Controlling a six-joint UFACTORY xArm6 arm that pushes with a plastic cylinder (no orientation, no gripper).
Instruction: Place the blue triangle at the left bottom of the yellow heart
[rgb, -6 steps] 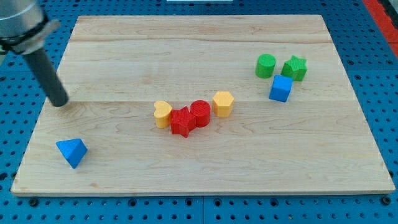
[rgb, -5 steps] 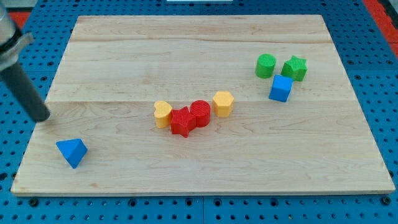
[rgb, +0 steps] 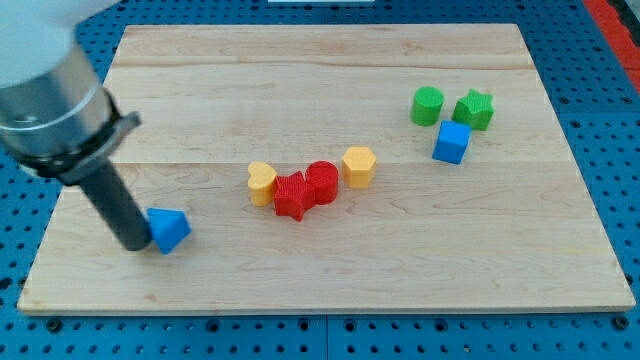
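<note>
The blue triangle (rgb: 169, 230) lies on the wooden board (rgb: 320, 80) at the view's lower left. My tip (rgb: 133, 243) touches its left side. The yellow heart (rgb: 261, 183) sits near the board's middle, to the right of and above the triangle, well apart from it. The heart touches the red star (rgb: 292, 196) on its right.
A red cylinder (rgb: 322, 181) and a yellow hexagon (rgb: 358, 166) continue the row to the heart's right. A green cylinder (rgb: 427, 105), a green star (rgb: 474, 109) and a blue cube (rgb: 451, 142) stand at the view's upper right.
My tip has swung from the board's left edge down to the triangle's left side. The blue triangle has slid to the right and slightly up, towards the heart.
</note>
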